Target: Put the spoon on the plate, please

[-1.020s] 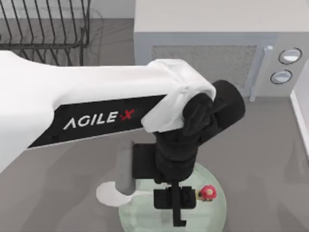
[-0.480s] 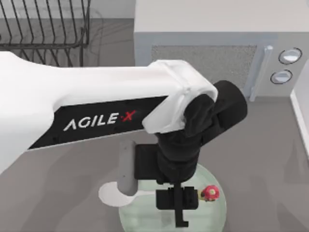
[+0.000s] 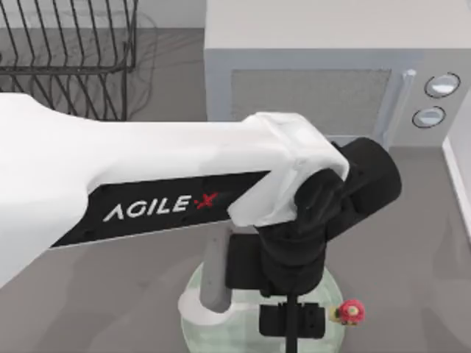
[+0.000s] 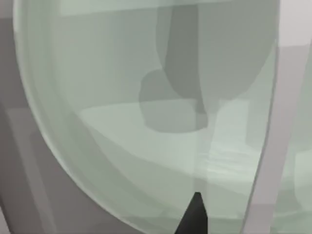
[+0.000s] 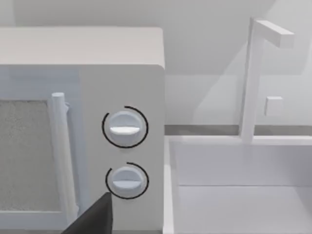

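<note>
While left gripper [image 3: 292, 323] (grip unclear) hovers over plate [image 3: 195, 329], spoon's [image 3: 193, 303] axis is hidden.

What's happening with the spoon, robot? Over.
Left gripper over the plate. Spoon's bowl at plate's left rim. Red handle end at the right rim. Right gripper faces microwave.

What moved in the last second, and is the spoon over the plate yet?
The left arm swung toward the top view's right and nearer its bottom edge, taking the left gripper and the spoon along. The spoon's white bowl, earlier mostly left of the plate, now overlaps its left rim. The spoon's red handle end also shifted right. Microwave and dish rack stayed put.
</note>
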Controlling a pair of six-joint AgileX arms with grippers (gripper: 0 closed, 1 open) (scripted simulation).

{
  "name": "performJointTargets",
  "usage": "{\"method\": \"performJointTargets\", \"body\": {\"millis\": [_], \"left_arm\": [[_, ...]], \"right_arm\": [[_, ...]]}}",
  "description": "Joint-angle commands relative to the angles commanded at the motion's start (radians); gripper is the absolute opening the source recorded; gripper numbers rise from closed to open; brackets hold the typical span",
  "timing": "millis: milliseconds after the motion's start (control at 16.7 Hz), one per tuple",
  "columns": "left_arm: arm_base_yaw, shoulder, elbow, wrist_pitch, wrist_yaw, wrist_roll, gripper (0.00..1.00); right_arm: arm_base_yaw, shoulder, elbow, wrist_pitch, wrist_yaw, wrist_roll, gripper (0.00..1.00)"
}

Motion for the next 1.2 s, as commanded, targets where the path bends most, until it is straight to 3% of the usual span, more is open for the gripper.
{"method": "performJointTargets", "body": {"millis": [420,1200], "left_arm": [[-0.016,-0.012,-0.011,0.069,0.007,0.004,0.0],[0.063,0.056,-0.071,0.073,-0.053,-0.032,0.0]], "right_arm": [[0.0,0.0,0.0,0.0,0.0,0.0,1.0],[0.0,0.0,0.0,0.0,0.0,0.0,1.0]]}}
